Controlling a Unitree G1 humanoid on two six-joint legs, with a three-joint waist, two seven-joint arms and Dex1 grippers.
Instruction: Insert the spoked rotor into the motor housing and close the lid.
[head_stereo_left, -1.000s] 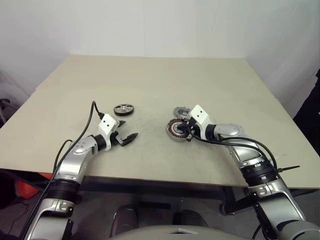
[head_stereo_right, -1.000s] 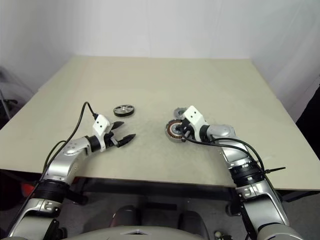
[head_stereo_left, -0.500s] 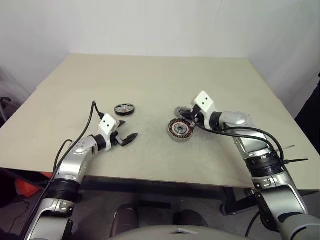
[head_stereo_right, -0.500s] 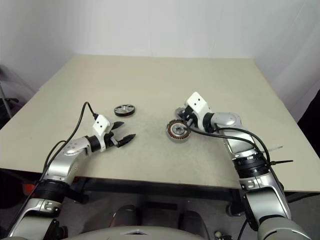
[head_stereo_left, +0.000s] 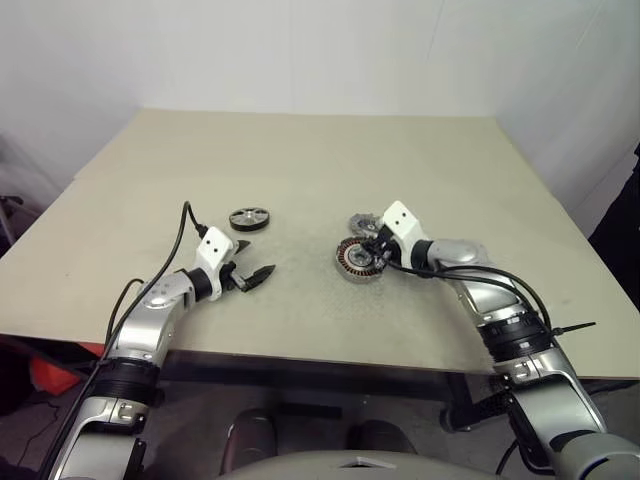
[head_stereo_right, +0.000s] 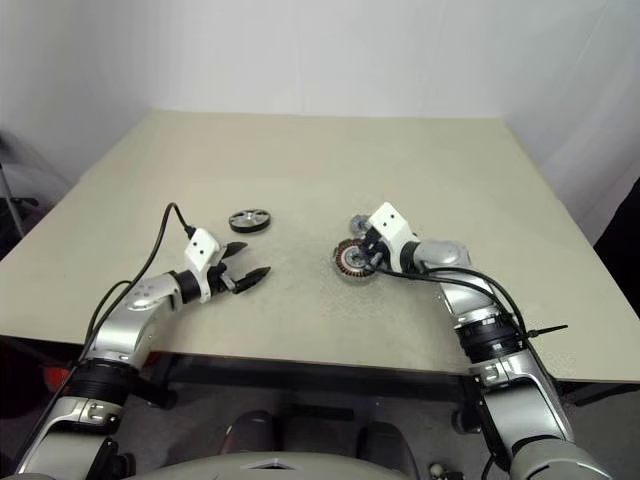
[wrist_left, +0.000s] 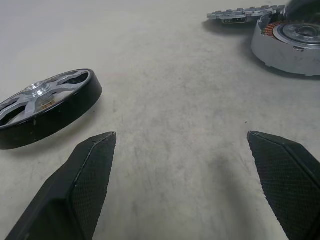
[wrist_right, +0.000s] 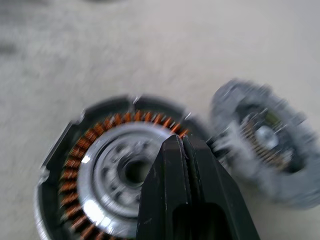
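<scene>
Nothing is assembled yet: the spoked rotor (head_stereo_left: 248, 218) lies apart from the motor housing (head_stereo_left: 359, 259), lid (wrist_right: 263, 141) beside it, left end effector (head_stereo_left: 256, 275) spread, right end effector (wrist_right: 181, 150) pressed together over the housing.

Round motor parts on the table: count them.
3: black-rimmed silver spoked rotor on the left, copper-wound round metal motor housing centre-right, grey toothed-edge disc just behind that housing.

Beige table (head_stereo_left: 320, 160) with dusty, scuffed top, plain white wall (head_stereo_left: 320, 50) behind it
</scene>
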